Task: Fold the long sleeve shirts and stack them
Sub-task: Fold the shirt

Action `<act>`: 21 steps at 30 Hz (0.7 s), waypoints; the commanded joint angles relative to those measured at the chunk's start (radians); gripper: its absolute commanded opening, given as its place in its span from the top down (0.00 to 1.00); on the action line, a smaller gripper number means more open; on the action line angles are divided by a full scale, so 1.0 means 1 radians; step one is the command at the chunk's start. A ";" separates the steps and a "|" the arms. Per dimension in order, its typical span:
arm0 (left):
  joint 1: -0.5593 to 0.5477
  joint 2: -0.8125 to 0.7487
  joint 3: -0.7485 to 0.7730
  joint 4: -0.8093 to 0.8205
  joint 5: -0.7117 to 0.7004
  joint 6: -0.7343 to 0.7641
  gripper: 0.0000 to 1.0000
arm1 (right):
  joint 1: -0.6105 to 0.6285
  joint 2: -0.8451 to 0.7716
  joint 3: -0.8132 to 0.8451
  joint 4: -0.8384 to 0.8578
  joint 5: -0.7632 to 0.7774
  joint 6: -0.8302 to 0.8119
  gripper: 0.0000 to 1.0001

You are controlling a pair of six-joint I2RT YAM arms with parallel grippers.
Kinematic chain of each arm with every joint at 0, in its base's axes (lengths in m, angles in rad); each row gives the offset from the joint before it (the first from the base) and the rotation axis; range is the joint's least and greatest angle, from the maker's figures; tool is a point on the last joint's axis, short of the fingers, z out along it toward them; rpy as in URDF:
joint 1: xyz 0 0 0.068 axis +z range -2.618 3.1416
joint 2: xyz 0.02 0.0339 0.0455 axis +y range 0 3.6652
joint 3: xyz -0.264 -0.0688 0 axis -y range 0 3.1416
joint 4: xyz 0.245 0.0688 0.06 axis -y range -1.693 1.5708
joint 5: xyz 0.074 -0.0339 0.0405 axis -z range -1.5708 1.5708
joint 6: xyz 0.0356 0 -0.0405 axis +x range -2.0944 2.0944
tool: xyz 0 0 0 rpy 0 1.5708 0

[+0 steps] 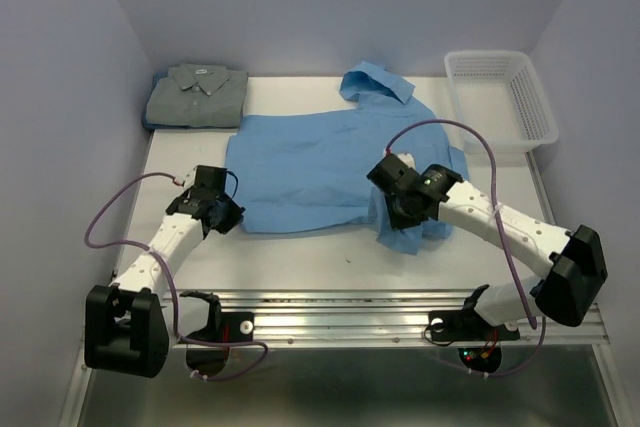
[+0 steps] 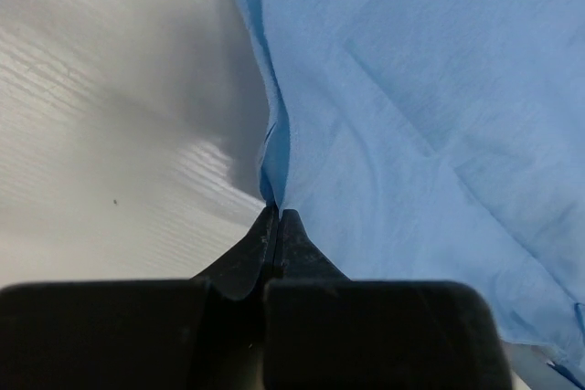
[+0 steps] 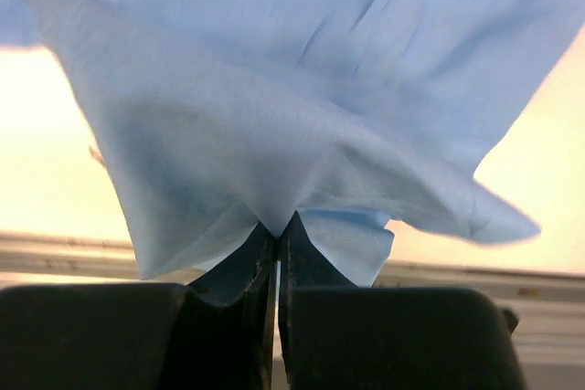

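Sky-blue shirt (image 1: pixel 320 162) is spread flat mid-bench (image 1: pixel 300 267), a sleeve toward the far side. Grey-green shirt (image 1: pixel 197 97) is folded at the far-left corner, and a white mesh basket (image 1: pixel 500 97) is set at the far right. Left claw (image 1: pixel 230 217) is placed at the blue shirt's near-left corner, right claw (image 1: pixel 400 215) at its bunched near-right part.

Left wrist: the fingers are pressed together, with a fold of the blue shirt's edge pinched at the tips. Bare bench is seen to the left.

Right wrist: the fingers are clamped on a gathered peak of blue cloth, which is fanned out beyond the tips.
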 commanded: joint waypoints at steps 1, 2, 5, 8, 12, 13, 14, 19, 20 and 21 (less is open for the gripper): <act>0.007 0.016 0.087 0.033 0.003 0.001 1.00 | -0.087 0.009 0.138 0.024 0.109 -0.180 0.99; 0.010 0.027 0.098 0.039 0.006 0.003 1.00 | -0.108 0.015 0.158 0.051 0.098 -0.211 0.99; 0.023 0.076 0.138 0.079 0.015 0.009 1.00 | -0.179 0.054 0.232 0.115 0.118 -0.322 0.99; 0.044 0.116 0.187 0.112 0.027 0.019 1.00 | -0.234 0.089 0.279 0.180 0.148 -0.426 0.99; 0.087 0.212 0.270 0.164 0.040 0.047 1.00 | -0.306 0.170 0.327 0.303 0.067 -0.578 0.99; 0.090 0.231 0.284 0.174 0.043 0.049 1.00 | -0.321 0.186 0.332 0.320 0.020 -0.627 0.99; 0.095 0.247 0.301 0.180 0.046 0.049 1.00 | -0.346 0.202 0.339 0.330 0.006 -0.650 0.99; 0.099 0.384 0.411 0.201 0.052 0.062 1.00 | -0.404 0.316 0.402 0.390 -0.058 -0.770 0.99; 0.099 0.416 0.422 0.203 0.051 0.062 1.00 | -0.414 0.327 0.410 0.415 -0.071 -0.797 0.99; 0.099 0.433 0.433 0.205 0.051 0.062 1.00 | -0.429 0.339 0.410 0.421 -0.092 -0.797 0.99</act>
